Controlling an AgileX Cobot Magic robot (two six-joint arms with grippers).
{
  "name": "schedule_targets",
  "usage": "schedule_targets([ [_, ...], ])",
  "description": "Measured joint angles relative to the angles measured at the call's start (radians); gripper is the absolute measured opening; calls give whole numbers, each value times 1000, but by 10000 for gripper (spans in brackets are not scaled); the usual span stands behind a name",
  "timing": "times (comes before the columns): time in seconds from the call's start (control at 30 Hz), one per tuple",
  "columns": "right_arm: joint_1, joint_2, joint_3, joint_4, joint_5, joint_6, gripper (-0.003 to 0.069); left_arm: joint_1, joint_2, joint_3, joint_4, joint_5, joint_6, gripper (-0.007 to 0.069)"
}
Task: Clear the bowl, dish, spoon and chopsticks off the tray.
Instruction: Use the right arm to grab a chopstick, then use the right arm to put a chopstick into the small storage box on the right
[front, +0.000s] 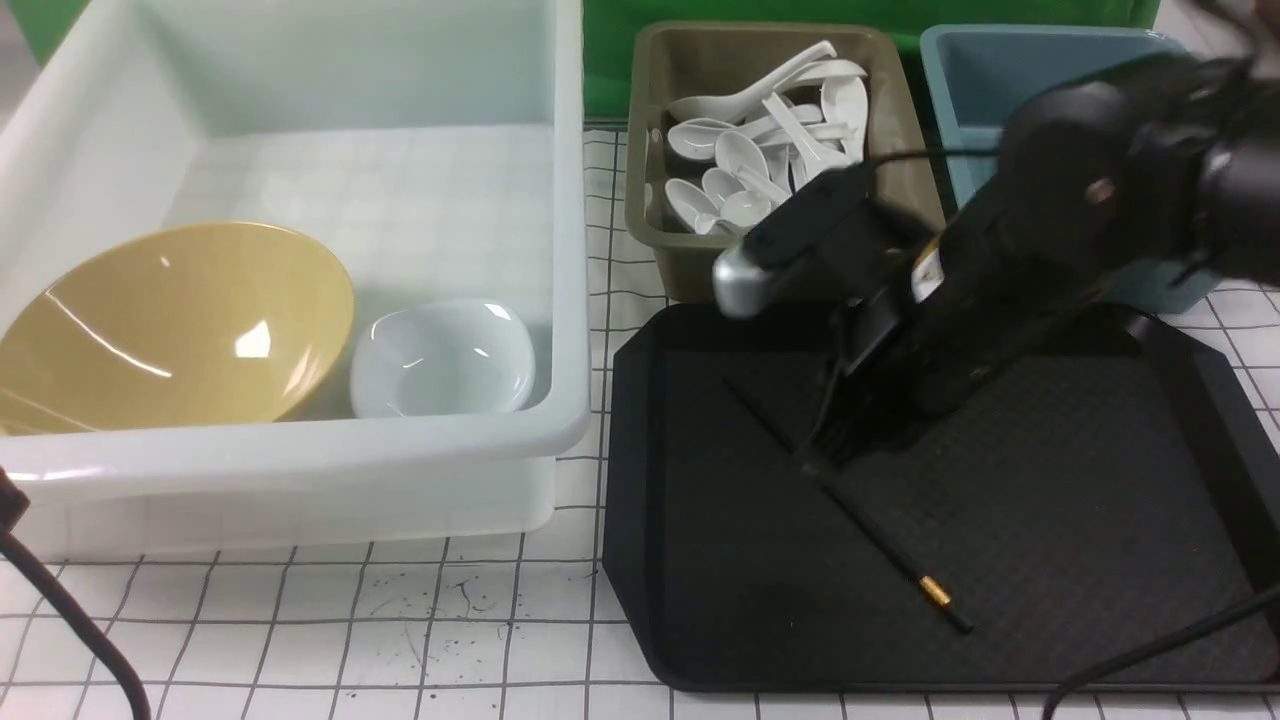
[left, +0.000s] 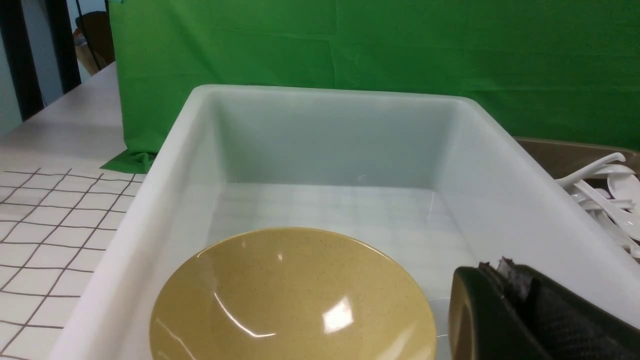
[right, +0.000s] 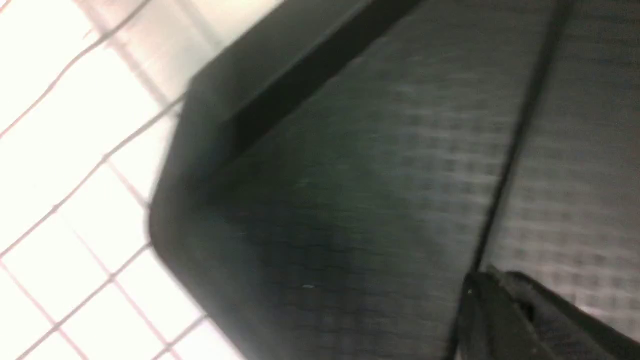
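Note:
The black tray (front: 1050, 520) holds the thin black chopsticks (front: 880, 540), lying diagonally with a gold band near the front end. My right gripper (front: 815, 462) points down at them and is shut, above the tray. In the right wrist view the chopsticks (right: 515, 140) run across the tray (right: 350, 200) to the closed right gripper (right: 480, 277). The yellow bowl (front: 170, 330) and white dish (front: 445, 360) sit inside the white bin (front: 300, 460). My left gripper (left: 500, 270) hovers shut and empty in front of that bin. I cannot tell the spoon apart from the others.
A brown bin (front: 910, 130) behind the tray holds several white spoons (front: 770, 140). A blue bin (front: 1000, 70) stands at the back right, partly hidden by my right arm. A green backdrop closes the far side. Cables cross the front corners.

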Motion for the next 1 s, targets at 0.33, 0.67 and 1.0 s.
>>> schedule_targets([
  [0.33,-56,239,0,-3,21,5,273,0,0,0,0,0,0,-6],
  [0.67,-41,259,1,-6,49,-47,79,0,0,0,0,0,0,-6],
  [1.0,-155,-96,-31,-140,-248,-66,79,0,0,0,0,0,0,-6],
])
